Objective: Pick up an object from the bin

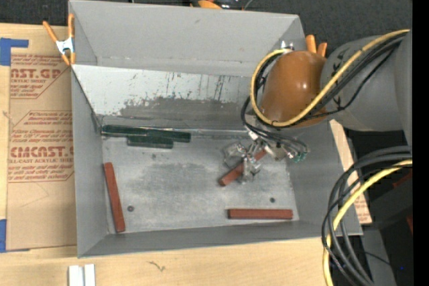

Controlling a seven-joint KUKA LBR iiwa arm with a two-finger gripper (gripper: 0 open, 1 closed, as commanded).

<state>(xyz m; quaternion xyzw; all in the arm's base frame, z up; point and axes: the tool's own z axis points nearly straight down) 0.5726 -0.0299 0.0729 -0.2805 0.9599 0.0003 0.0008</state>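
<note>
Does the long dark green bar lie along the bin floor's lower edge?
No, the long dark green bar lies at the upper edge of the bin floor.

I have bare floor through the middle of the bin (181,37), and that is my widest lane. The edges are taken: a green bar (157,138) lies at the foot of the back wall, a left red bar (112,197) lies near the left wall, a front red bar (260,214) near the front right. A red stub (231,177) lies right at the tool (249,161), and the arm (295,87) crowds the right side.
</note>
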